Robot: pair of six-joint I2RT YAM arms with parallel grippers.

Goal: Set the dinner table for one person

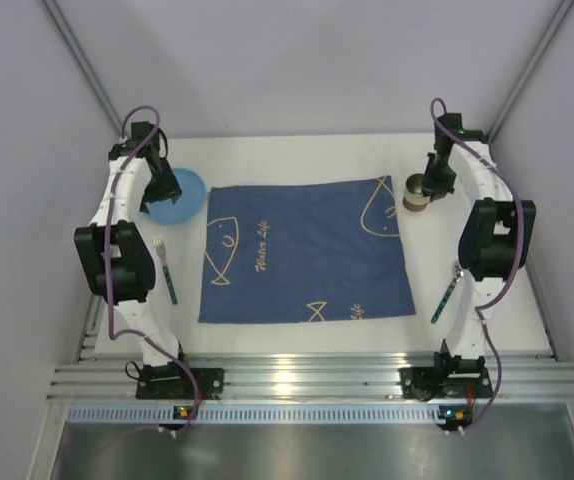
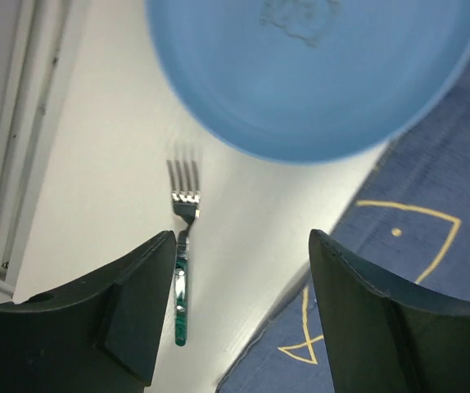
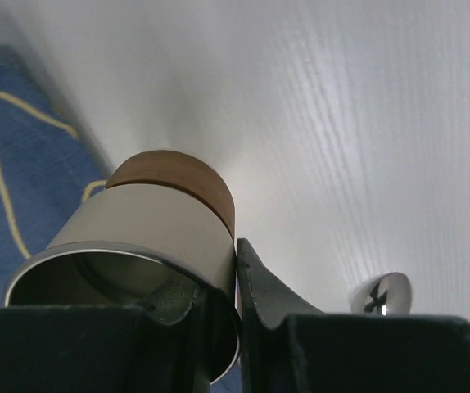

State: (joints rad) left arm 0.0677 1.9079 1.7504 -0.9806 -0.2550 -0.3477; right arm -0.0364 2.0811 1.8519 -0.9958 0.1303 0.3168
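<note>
In the top view's upper right, right gripper (image 3: 216, 277) clamped the cup (image 1: 416, 196) by its rim; probably light, stiff, slippery. Left gripper (image 2: 241, 239) gaped apart.

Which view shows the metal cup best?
Right wrist: the cup is close and large, its rim pinched by the right gripper. The top view shows it small, beside the cloth's far right corner, partly hidden by the gripper. The left wrist view misses it.

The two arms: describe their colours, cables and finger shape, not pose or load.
Both the left arm and right arm have white links with bulky black joint housings. A purple cable loops along each. Small lights glow by the black bases. The fingers are dark, matte, wedge-shaped blades.
</note>
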